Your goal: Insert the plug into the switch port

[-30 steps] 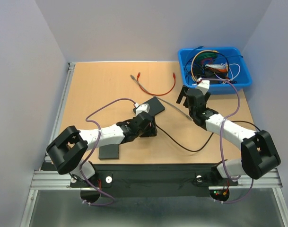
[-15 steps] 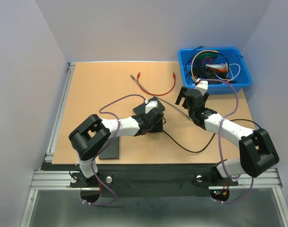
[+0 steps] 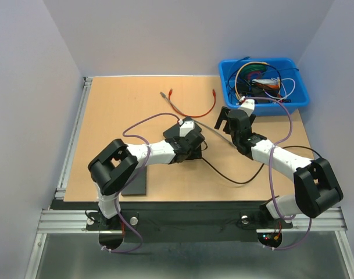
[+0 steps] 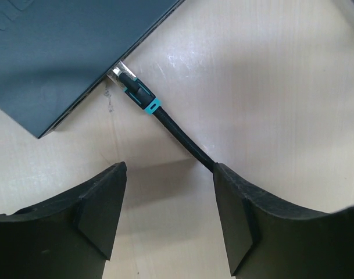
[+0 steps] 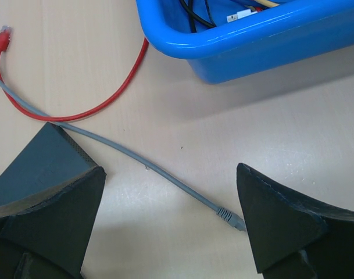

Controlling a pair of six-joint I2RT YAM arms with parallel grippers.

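Observation:
In the left wrist view the dark grey switch (image 4: pixel 60 52) fills the upper left. A black plug with a teal band (image 4: pixel 136 93) has its metal tip in the switch's side edge. Its black cable (image 4: pixel 179 136) runs down and right, passing behind my right finger (image 4: pixel 246 221). My left gripper (image 4: pixel 168 221) hangs open just short of the plug, with bare table between its fingers. From above, the left gripper (image 3: pixel 187 139) covers most of the switch (image 3: pixel 195 152). My right gripper (image 3: pixel 222 121) stands open to the right of the switch and holds nothing.
A blue bin (image 3: pixel 301 99) of tangled cables sits at the back right. A red cable (image 5: pixel 89 110) and a grey cable (image 5: pixel 165 174) with its loose plug (image 5: pixel 231 218) lie between the switch and the bin. A dark flat plate (image 3: pixel 135 186) rests near the front left.
My left arm has folded and moved its gripper a little right and lower over the switch. The right arm has barely moved.

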